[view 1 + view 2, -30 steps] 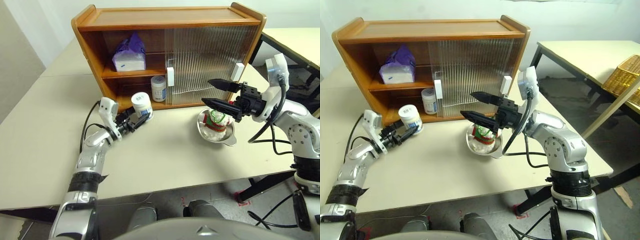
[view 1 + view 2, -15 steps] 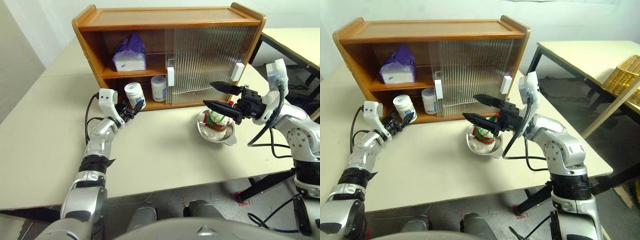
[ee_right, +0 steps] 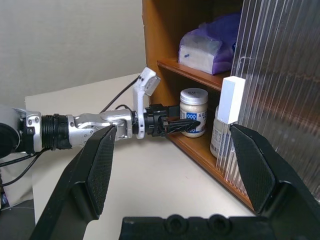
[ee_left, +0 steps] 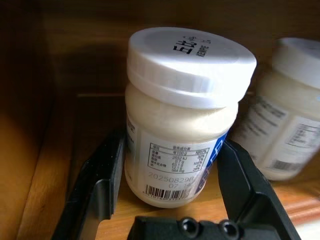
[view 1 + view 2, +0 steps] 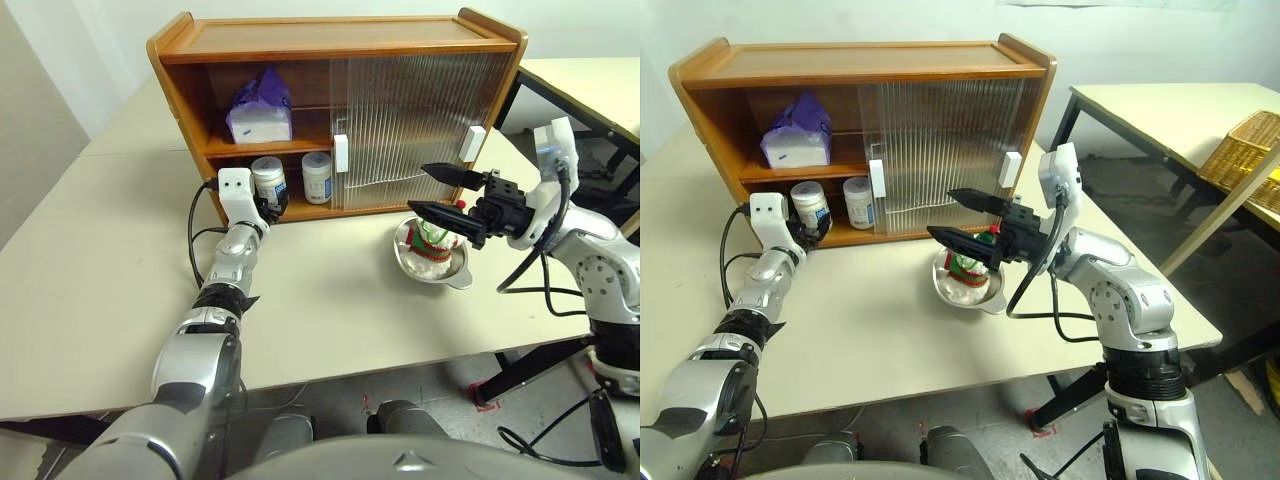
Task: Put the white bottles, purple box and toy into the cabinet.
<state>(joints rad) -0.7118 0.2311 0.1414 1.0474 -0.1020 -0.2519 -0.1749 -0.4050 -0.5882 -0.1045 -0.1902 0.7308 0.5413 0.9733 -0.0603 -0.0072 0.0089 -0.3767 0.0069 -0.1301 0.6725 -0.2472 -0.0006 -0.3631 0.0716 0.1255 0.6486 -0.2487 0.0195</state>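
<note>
Where the bench (image 5: 90, 270) carries the cabinet (image 5: 340, 45), we find its left half standing open directly ahead of the left gripper (image 4: 172, 165). We note the purple box (image 5: 258, 108) on the upper shelf, above that gripper. We observe its fingers closed against both sides of one white bottle (image 4: 182, 115), upright on the lower shelf; the second white bottle (image 5: 317, 177) stands just beside it. We record the right gripper (image 5: 432, 191) spread wide and empty, with the toy (image 5: 433, 240) beneath it in a steel bowl (image 5: 448, 275).
</note>
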